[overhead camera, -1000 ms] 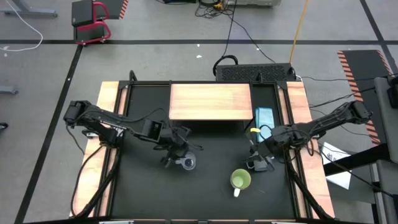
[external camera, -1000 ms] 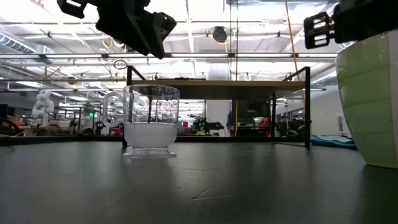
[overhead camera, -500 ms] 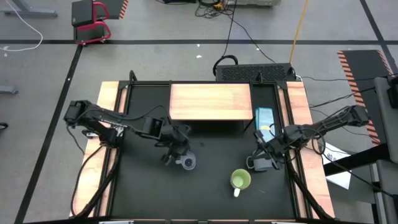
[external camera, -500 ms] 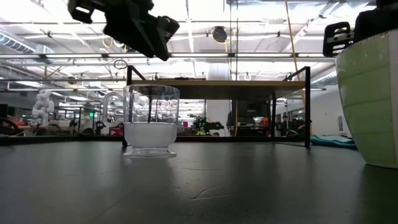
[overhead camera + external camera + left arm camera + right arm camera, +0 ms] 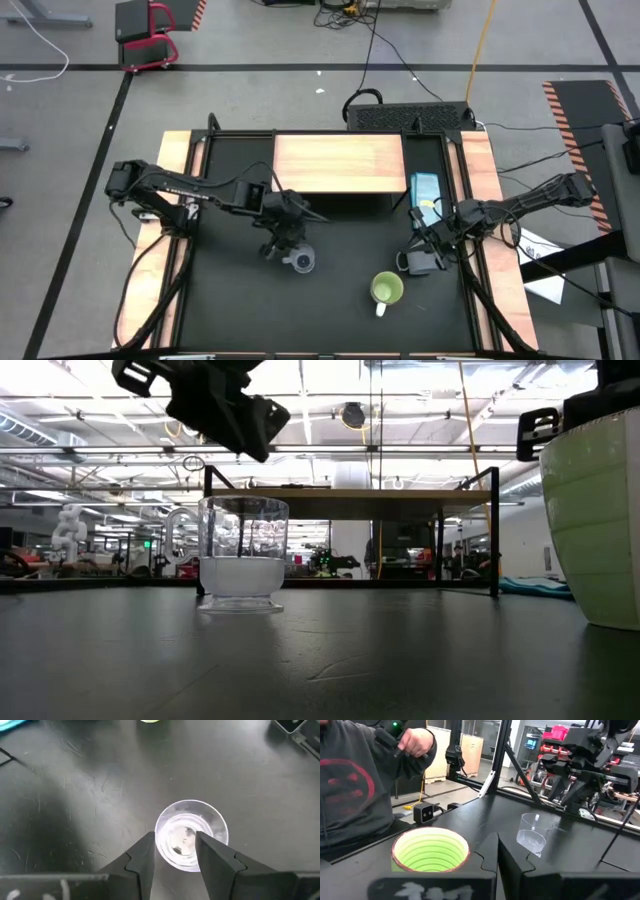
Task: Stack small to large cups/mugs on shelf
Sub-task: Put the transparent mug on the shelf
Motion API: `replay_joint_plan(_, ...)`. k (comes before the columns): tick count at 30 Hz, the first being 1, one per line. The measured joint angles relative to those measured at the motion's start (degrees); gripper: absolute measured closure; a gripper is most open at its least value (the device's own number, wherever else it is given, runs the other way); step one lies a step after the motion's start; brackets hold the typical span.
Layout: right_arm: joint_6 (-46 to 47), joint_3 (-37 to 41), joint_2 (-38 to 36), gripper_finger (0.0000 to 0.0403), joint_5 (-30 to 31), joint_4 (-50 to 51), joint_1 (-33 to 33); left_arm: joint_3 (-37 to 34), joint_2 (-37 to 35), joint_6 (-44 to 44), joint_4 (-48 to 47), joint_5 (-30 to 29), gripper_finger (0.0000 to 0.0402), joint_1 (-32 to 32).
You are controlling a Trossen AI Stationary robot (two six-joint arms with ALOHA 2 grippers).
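— Where do you have the left gripper?

— I've got it hanging over the small clear glass cup, which stands on the black table out in front of the shelf. From the left wrist camera I'm looking straight down into the cup; my two dark fingers are spread, one on each side of the near part of its rim. I can't tell from there whether they touch the glass. In the low view the gripper sits above the cup's rim, clear of it, so nothing is held.

— And the right one?

— The right gripper is near the table's right edge, just beside the lime-green mug and behind it as seen from above. Its fingers are pressed together with nothing between them. The mug stands upright, white handle toward the front edge, well apart from the glass cup. Through the right wrist camera I see the green mug's open mouth close by and the glass cup farther off, with a person in a grey sweatshirt beyond the table.

— The shelf?

— The light-wood board stands at the back of the table. A light blue item lies just right of it; I can't make out what it is.
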State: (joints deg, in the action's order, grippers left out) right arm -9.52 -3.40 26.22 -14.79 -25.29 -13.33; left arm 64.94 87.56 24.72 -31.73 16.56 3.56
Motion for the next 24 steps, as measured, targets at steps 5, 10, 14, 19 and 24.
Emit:
replay_joint_plan(5, -0.2, 0.0, 0.1, 0.0403, 0.0, 0.4, 0.5, 0.0, 1.7, -0.4, -1.0, -5.6, 0.0259, 0.7)
replay_joint_plan(10, -0.3, 0.0, 0.1, 0.0403, 0.0, 0.5, 0.6, 0.0, 4.1, -1.3, -0.8, -6.9, 0.0259, 0.8)
replay_joint_plan(14, 0.0, 0.1, 0.1, 0.0403, 0.0, 0.8, 0.6, 0.0, 5.4, -2.8, 0.4, -7.6, 0.0259, 1.5)
replay_joint_plan(19, 0.3, 0.1, 0.1, 0.0403, 0.0, 1.0, 0.6, 0.0, 6.3, -3.1, 0.7, -8.1, 0.0259, 1.9)
replay_joint_plan(24, 0.3, 0.1, 0.1, 0.0403, 0.0, 1.3, 0.6, 0.0, 6.2, -3.4, 1.0, -8.1, 0.0259, 2.2)
